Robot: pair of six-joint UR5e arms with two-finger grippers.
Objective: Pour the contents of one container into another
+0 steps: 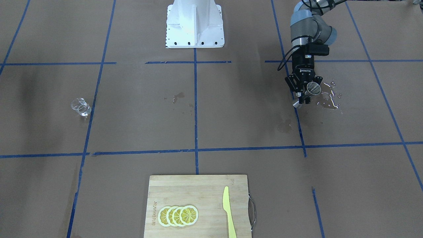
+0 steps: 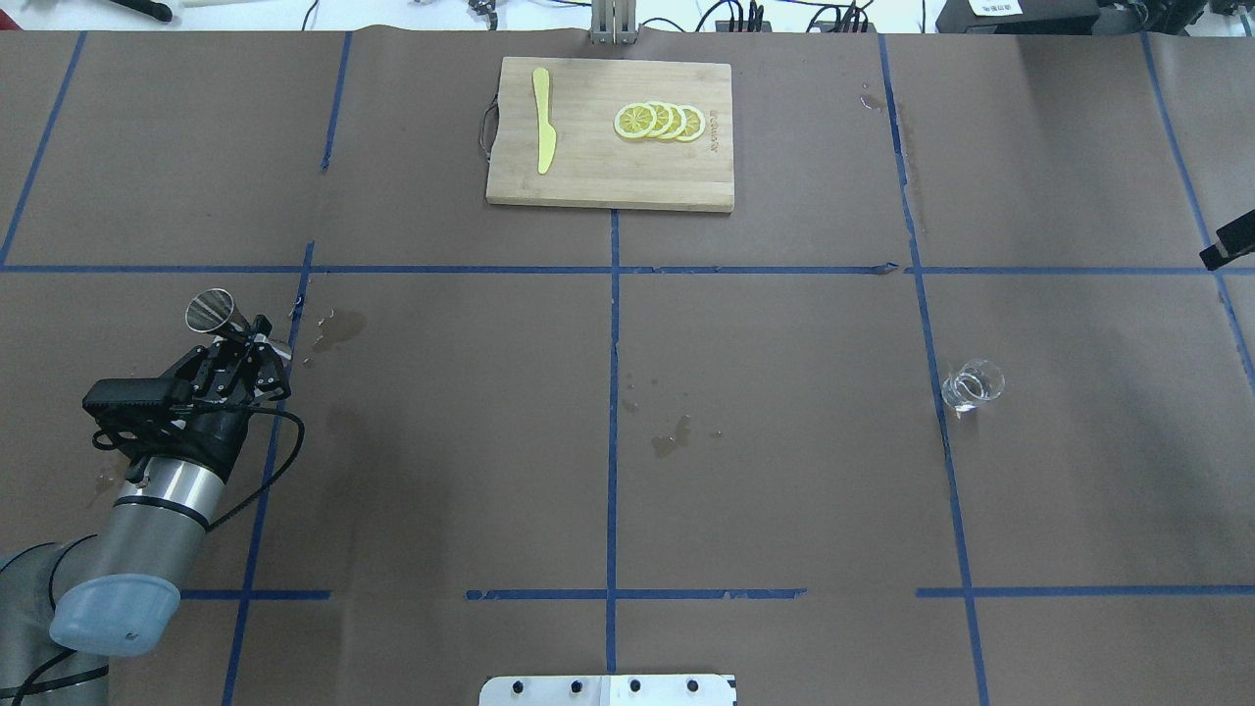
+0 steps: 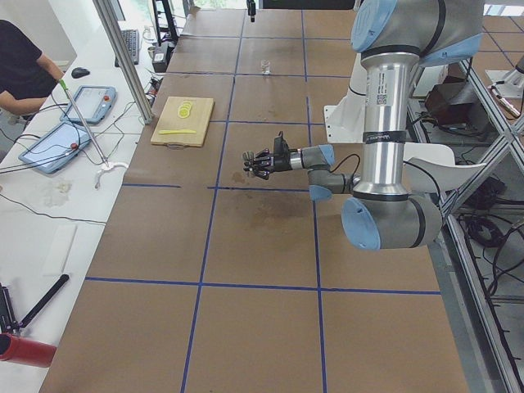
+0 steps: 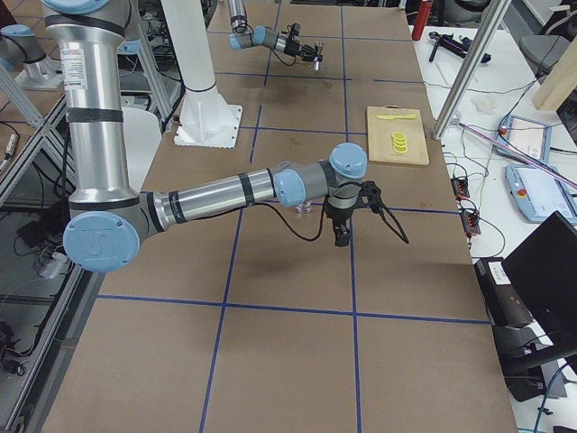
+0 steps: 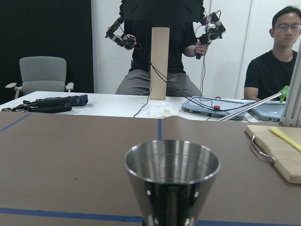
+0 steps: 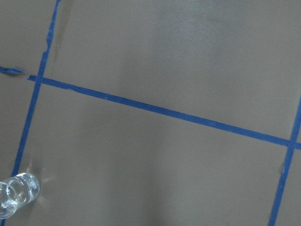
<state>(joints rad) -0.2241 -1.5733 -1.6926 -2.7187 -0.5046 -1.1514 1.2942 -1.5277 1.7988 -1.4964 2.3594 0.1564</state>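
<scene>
The steel jigger (image 1: 313,88) (image 2: 209,309) is held by its narrow waist in my left gripper (image 1: 303,96) (image 2: 257,343), which is shut on it above the table on my left side. In the left wrist view the jigger (image 5: 171,181) stands upright with its mouth up. The clear glass cup (image 1: 80,107) (image 2: 973,384) stands alone on the table on my right side, beside a blue tape line. It also sits at the lower left of the right wrist view (image 6: 16,194). My right gripper (image 4: 341,233) hangs above the table near the cup; I cannot tell whether it is open or shut.
Wet spots (image 1: 330,97) (image 2: 333,328) lie on the brown paper by the jigger. A wooden cutting board (image 1: 198,185) (image 2: 608,181) with lemon slices (image 2: 659,121) and a yellow knife (image 2: 542,132) lies at the far middle edge. People sit beyond the table (image 5: 275,61).
</scene>
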